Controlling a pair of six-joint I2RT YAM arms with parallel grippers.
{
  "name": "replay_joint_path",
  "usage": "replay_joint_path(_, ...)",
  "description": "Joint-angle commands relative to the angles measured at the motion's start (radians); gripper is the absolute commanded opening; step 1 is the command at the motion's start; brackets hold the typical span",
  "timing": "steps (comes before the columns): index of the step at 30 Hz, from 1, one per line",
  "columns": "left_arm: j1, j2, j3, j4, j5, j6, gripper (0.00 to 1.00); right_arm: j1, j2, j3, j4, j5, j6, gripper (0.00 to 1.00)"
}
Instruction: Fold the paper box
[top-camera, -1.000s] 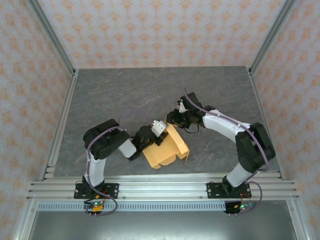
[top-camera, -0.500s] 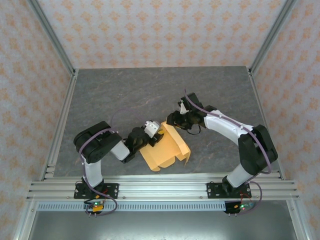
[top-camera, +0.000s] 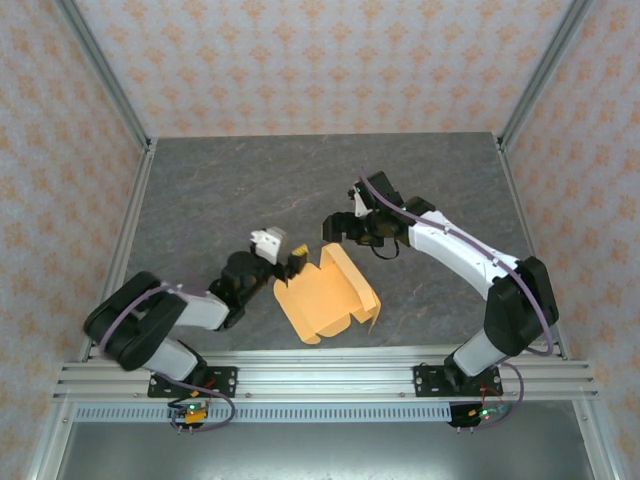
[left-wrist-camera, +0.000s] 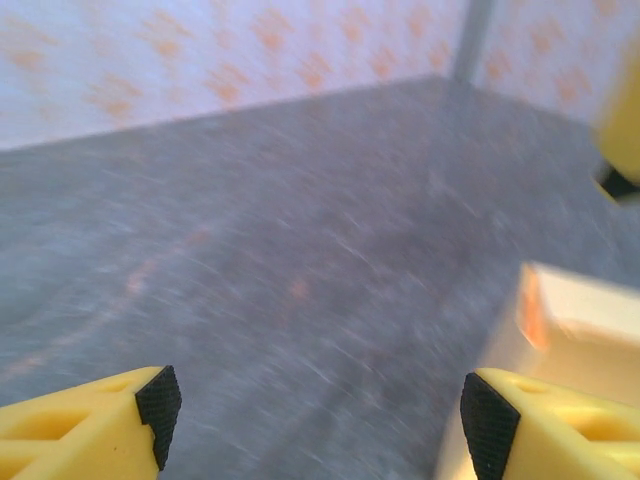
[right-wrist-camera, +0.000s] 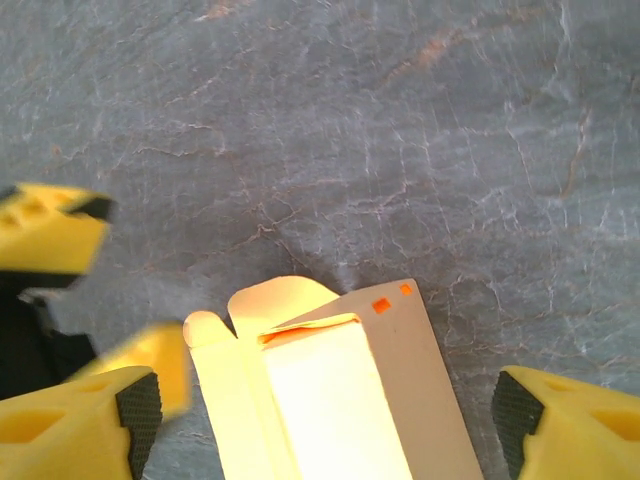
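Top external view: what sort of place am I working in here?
Most likely a purpose-built robot test cell, not a home or a shop floor. A grey stone-look table is boxed in by patterned wall panels, and an aluminium rail runs along its near edge.

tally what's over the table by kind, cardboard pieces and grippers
paper box: 1
grippers: 2, the left gripper and the right gripper, both with jaws apart
total: 3
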Motion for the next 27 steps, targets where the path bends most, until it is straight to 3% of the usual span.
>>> replay_joint_path(1,0.069,-0.148,0.036,-0.263,-0.097,-0.153,0.79,0.021,0.053,0.077,-0.090,0.070,-0.035,0.92)
replay_joint_path(2,0.083,-0.180,0.058,-0.352,-0.118,-0.160,0.79,0.028,0.075,0.098,-0.111,0.075,-0.025,1.00)
replay_joint_path(7,0.174,-0.235,0.099,-0.535,-0.146,-0.237,0.81,0.085,0.153,0.168,-0.166,0.115,-0.016,0.99)
replay_joint_path(10,0.205,-0.233,0.078,-0.535,-0.136,-0.269,0.81,0.110,0.216,0.216,-0.226,0.171,-0.045,0.99)
replay_joint_path(17,0.227,-0.230,0.058,-0.542,-0.126,-0.247,0.81,0.154,0.353,0.368,-0.370,0.242,-0.084,0.89)
replay_joint_path(27,0.282,-0.349,0.022,-0.599,-0.127,-0.243,0.82,0.157,0.485,0.466,-0.434,0.257,-0.137,0.91)
